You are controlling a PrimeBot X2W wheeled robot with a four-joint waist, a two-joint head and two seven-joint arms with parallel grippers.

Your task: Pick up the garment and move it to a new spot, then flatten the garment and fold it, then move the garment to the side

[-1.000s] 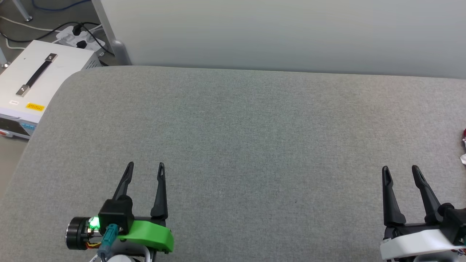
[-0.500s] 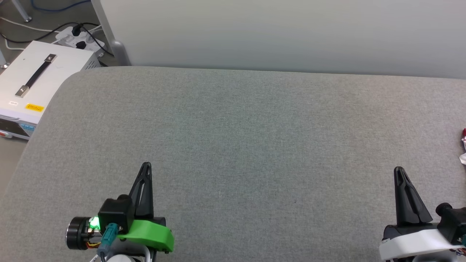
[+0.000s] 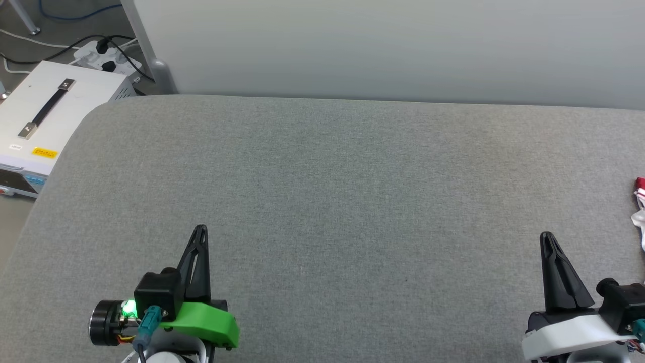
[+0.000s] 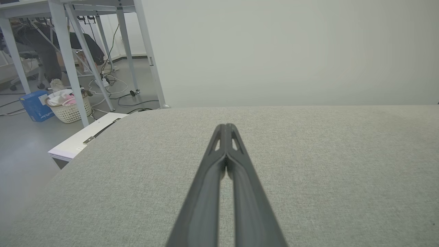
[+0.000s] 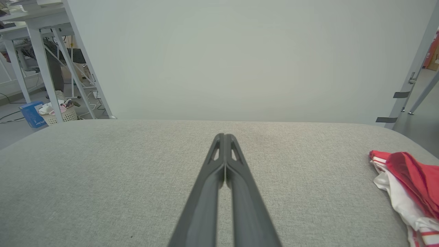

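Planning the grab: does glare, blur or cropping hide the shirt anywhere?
Head view: even light, sharp, but the crumpled red-and-white garment is cut by the right edge. Right wrist view: no glare, garment crisp yet cropped lower right; shut right claw softens near the lens.

A pale, plain partition wall (image 3: 383,45) stands along the far edge of a grey fabric-covered counter (image 3: 322,191) with rounded corners. Off the counter's left corner, a white case (image 3: 50,116) with a black handle sits near a power strip (image 3: 101,53) with black plugs and cables. Farther off, on the grey floor (image 4: 17,164), stand white table legs (image 4: 65,51), a pale basket (image 4: 70,111) and a blue box (image 4: 34,108). The light is soft and even.
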